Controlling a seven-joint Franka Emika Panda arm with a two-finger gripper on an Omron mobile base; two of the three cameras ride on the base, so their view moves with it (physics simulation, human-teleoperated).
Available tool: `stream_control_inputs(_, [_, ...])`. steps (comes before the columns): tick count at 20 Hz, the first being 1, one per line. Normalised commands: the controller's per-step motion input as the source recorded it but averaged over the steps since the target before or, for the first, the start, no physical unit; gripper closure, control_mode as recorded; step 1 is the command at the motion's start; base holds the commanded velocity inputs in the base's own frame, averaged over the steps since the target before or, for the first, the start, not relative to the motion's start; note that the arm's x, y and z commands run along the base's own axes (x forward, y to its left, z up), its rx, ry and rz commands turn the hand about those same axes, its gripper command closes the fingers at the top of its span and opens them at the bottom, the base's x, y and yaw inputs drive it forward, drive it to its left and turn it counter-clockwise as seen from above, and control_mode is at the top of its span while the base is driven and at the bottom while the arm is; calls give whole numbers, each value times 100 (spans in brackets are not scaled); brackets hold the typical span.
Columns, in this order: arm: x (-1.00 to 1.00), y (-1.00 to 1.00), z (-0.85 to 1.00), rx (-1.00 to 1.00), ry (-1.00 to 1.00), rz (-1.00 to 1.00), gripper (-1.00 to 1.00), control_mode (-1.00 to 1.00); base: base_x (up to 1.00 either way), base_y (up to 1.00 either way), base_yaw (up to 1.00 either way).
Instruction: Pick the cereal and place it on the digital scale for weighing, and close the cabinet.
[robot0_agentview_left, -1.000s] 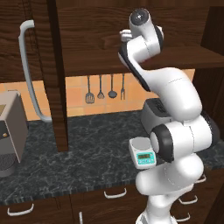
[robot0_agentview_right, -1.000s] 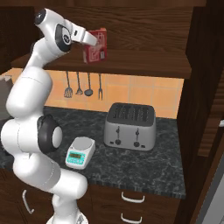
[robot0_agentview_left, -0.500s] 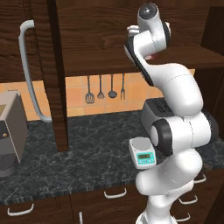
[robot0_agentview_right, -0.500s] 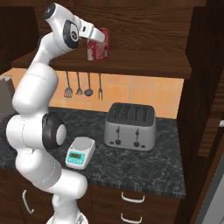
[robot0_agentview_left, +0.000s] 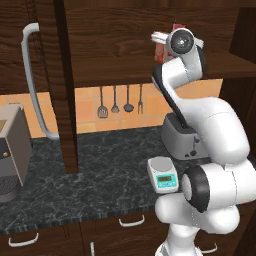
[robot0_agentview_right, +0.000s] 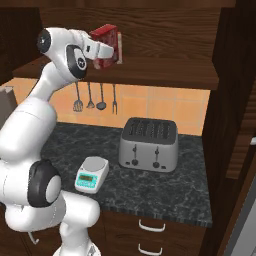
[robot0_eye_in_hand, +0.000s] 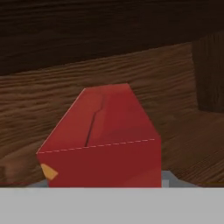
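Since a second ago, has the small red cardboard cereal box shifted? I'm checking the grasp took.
Yes. In the right base view the small red cardboard cereal box now sits tilted and slightly higher against the dark wood cabinet shelf, gripper shut on it.

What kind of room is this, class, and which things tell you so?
A kitchen, rendered: a toaster and digital scale stand on a dark stone counter, and utensils hang on the tiled wall.

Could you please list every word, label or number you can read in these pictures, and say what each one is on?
No text is legible.
Small white digital scale: its teal front display is too small to read.
Red cardboard cereal box: an orange mark, no words visible.
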Motion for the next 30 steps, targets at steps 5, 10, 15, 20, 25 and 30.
stream_control_inputs(5, [-100,2,40,0,-28,2,100,-100,0,0,0])
stream_control_inputs(10, [-100,1,53,0,0,4,100,-100,0,0,0])
stream_control_inputs(15, [-100,0,5,0,-10,3,100,-100,0,0,0])
stream_control_inputs(20, [-100,-3,0,0,-4,3,100,-100,0,0,0])
stream_control_inputs(25, [-95,-29,1,-1,31,20,100,-100,0,0,0])
stream_control_inputs(30, [-56,-13,1,-5,34,22,100,-100,0,0,0])
